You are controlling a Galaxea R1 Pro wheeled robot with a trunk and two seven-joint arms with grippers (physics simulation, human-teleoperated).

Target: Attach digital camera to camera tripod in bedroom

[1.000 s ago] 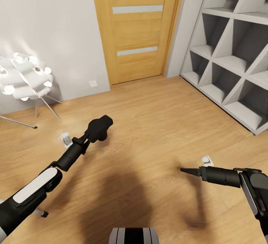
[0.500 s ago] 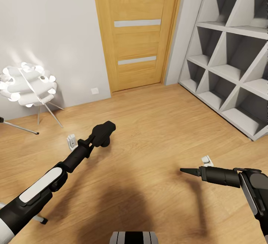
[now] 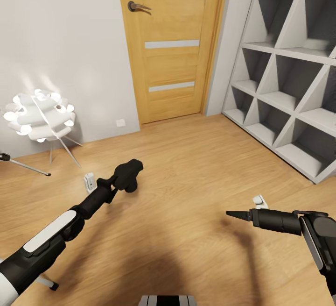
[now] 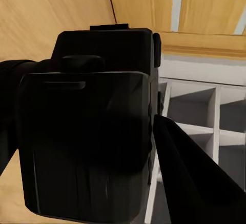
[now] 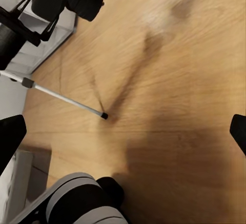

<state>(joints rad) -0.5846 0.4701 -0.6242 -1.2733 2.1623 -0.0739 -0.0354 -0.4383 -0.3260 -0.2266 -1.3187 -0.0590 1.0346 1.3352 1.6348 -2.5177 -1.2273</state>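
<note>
Left gripper [image 3: 122,180] clamps the digital camera [image 3: 128,174] — above bare wood floor [image 3: 196,166]. Right gripper [image 3: 232,213] — fingers spread, empty. Door [image 3: 172,44] and shelf unit [image 3: 289,86] stand well apart from both arms.

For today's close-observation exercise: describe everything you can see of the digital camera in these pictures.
The digital camera is a small, matte black, boxy body with a raised block on top and a lens barrel sticking out from one side. It is held off the wooden floor in the left gripper, ahead of the robot. The left wrist view shows its flat, plain side from close up, with a dark finger beside it.
</note>
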